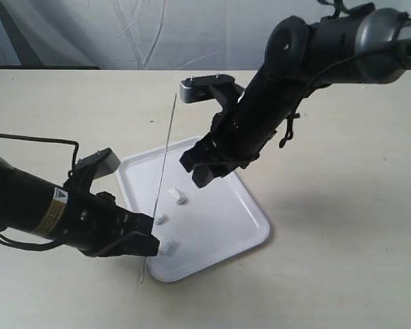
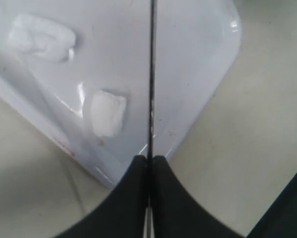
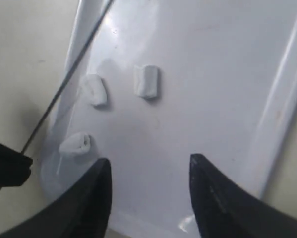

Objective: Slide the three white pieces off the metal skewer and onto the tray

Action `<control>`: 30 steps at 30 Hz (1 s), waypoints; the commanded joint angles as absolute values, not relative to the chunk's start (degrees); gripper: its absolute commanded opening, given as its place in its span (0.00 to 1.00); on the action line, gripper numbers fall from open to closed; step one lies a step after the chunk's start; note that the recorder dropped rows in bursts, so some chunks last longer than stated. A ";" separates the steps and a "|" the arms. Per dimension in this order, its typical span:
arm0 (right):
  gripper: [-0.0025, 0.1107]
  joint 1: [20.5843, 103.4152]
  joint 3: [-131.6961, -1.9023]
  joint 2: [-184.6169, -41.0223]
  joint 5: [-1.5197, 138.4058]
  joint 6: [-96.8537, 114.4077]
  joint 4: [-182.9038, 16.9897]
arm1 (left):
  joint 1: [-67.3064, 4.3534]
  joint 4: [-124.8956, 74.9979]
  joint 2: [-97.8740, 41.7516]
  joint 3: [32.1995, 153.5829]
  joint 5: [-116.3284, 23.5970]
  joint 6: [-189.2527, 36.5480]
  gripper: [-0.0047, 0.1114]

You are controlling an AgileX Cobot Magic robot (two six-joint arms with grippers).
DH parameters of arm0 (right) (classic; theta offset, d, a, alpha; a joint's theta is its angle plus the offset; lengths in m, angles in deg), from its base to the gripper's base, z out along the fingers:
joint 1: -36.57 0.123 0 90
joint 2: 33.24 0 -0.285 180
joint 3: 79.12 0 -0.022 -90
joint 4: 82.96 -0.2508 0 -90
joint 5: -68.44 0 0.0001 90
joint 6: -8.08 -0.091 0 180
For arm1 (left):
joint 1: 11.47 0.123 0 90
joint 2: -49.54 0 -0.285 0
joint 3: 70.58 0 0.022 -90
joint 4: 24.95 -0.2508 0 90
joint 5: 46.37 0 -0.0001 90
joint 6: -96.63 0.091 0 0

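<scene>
Pieces (image 1: 161,218) sit on the tray (image 1: 219,219); left end effector (image 1: 150,240) pinches the bare skewer (image 1: 162,171) (right end effector (image 3: 149,159) spread), so I'd lift straight clear.

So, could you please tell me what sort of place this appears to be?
Probably a robotics lab test bench: a plain beige tabletop, a white draped cloth backdrop, and two black robot arms working over a glossy white rectangular tray.
</scene>
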State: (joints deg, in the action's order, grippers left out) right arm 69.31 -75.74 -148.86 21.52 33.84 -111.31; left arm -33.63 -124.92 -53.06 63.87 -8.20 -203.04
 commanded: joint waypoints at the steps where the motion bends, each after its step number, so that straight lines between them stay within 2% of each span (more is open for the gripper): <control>1: 0.44 69.25 -75.90 -143.09 20.20 31.27 -103.03 | -33.84 -124.90 -59.23 64.35 -3.79 -203.23 0.04; 13: 0.44 69.25 -75.90 -136.46 17.66 30.76 -101.44 | -33.72 -124.90 -62.49 66.34 1.33 -203.23 0.04; 15: 0.44 69.25 -75.90 -136.48 17.54 30.76 -101.33 | -33.72 -124.90 -62.49 66.34 1.68 -203.23 0.08; 22: 0.44 69.25 -75.90 -136.48 16.09 30.62 -101.44 | -33.72 -124.90 -62.49 66.34 0.68 -203.23 0.34; 27: 0.44 69.25 -75.90 -134.85 17.13 30.62 -101.20 | -32.88 -124.90 -62.49 66.34 2.15 -199.63 0.37; 30: 0.44 69.25 -75.90 -130.51 22.48 30.83 -96.34 | -27.25 -124.90 -61.58 66.34 10.32 -196.39 0.37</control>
State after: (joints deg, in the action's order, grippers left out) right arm 69.31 -75.74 -133.16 19.77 30.70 -99.96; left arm -30.59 -124.85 -62.30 66.03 5.11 -198.59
